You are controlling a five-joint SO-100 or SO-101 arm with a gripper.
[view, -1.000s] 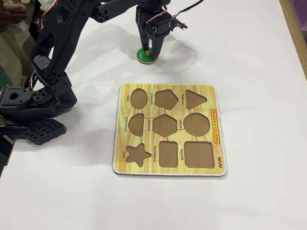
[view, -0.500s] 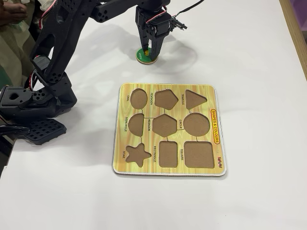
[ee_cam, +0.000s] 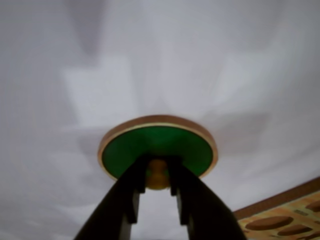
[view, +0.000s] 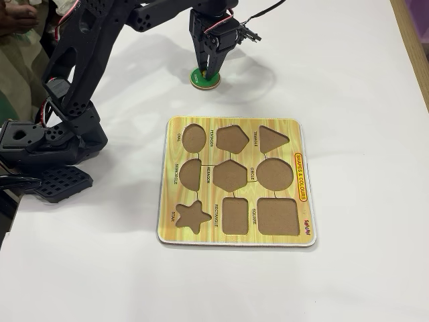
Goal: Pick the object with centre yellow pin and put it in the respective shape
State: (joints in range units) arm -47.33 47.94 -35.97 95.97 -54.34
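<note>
The small flat round green puzzle disc with a pale wooden rim and a little yellow knob at its middle (ee_cam: pixel 158 145) lies on the white table (view: pixel 362 87), beyond the top edge of the yellow wood-grain shape board (view: pixel 236 181) in the fixed view and apart from it. The black two-finger gripper (ee_cam: pixel 158 174) stands directly over the disc, pointing down onto its centre. In the wrist view its two black fingers (ee_cam: pixel 131 185) sit tight against either side of the yellow knob, clamped on it. The disc (view: pixel 205 78) looks flat on the table. On the board, the round brown-bottomed cutout labelled CIRCLE (view: pixel 275 174) sits in the middle row at the right, well apart from the disc.
</note>
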